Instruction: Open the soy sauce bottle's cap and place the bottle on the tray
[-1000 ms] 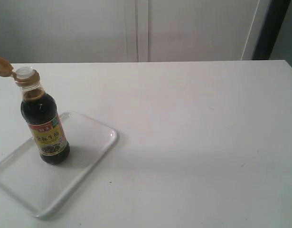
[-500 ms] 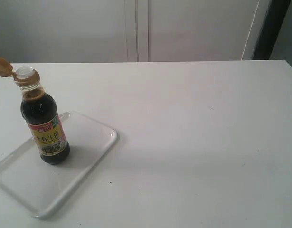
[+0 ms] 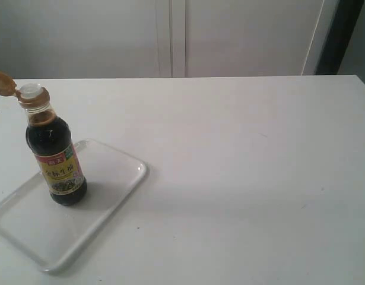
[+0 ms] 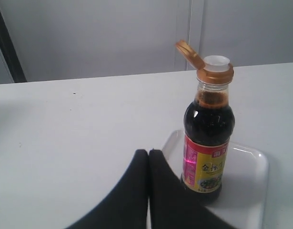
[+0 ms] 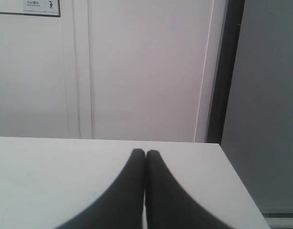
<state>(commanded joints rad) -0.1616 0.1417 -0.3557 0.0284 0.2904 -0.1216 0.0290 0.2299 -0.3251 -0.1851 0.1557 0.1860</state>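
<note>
- Standing upright inside the tray (image 3: 111, 178), the soy sauce bottle (image 3: 54, 154) held dark liquid up into its neck; the tray carried nothing else.
- Its cap (image 3: 2, 83) was flipped back on the hinge, baring the white spout (image 3: 31, 89).
- The tray lay near the left end of the white table (image 3: 247, 178), one corner cut off by the frame; the table to its right was bare to the far edge.
- The left gripper (image 4: 148, 153) sat low over the table just short of the tray, its fingers (image 4: 136, 171) clenched together, grasping nothing.
- The right gripper (image 5: 145, 153), fingers likewise pressed tight, pointed toward the wall (image 5: 136, 71) across bare table.
</note>
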